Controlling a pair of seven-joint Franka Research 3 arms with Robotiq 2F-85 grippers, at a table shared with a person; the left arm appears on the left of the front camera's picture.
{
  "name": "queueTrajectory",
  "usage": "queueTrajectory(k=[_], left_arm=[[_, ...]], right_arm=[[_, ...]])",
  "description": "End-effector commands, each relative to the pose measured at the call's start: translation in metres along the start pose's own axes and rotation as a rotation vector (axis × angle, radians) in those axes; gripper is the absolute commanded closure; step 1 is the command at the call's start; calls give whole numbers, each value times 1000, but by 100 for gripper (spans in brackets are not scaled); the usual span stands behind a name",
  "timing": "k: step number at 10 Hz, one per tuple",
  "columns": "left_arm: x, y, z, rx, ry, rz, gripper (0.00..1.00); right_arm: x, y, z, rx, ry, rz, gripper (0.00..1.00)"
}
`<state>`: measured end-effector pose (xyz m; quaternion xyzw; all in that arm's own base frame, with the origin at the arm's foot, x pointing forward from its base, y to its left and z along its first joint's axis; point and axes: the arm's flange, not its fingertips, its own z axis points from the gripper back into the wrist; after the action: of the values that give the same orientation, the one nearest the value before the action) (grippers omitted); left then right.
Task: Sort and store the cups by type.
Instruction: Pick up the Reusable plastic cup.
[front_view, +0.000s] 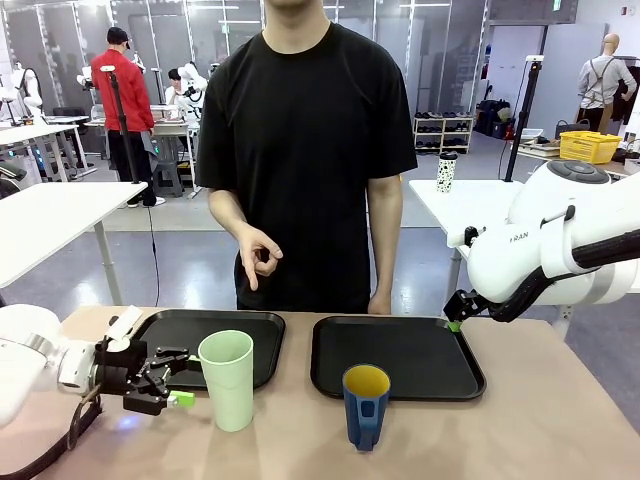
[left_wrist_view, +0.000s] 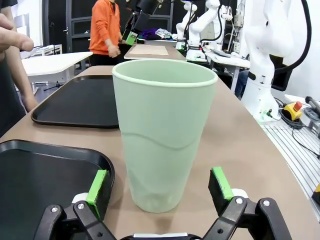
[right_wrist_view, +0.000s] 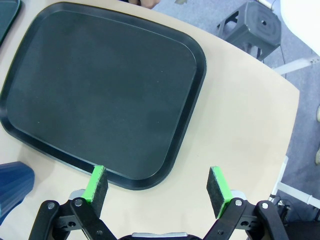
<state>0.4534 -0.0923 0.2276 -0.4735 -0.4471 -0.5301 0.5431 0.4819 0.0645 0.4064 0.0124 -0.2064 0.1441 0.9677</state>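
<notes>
Progress: I find nothing stored yet; two placements remain.
Tumbler: on table, beside near corner of left tray.
Mug: on table, at near edge of right tray.
Left gripper: spread, just short of tumbler.
Right gripper: spread, empty.

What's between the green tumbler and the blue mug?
Bare table, in the front view: the tumbler and the mug stand apart with nothing between them.

Pale-green tumbler and dark-blue mug, both upright on the tabletop!
Tumbler, tall and handleless, stands just beside the left tray, at its near corner; mug, yellow inside, handle facing the camera, sits before the right tray.
</notes>
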Motion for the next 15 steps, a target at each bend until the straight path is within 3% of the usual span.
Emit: queueTrajectory(k=[1,15], left_arm=[[-2,9,-11,29,0,-2,0],[-11,16,-64,-62,-40,-18,0]], right_arm=[[-1,-2,0,1,-4,-2,0],[-1,-2,0,1,-4,-2,0]])
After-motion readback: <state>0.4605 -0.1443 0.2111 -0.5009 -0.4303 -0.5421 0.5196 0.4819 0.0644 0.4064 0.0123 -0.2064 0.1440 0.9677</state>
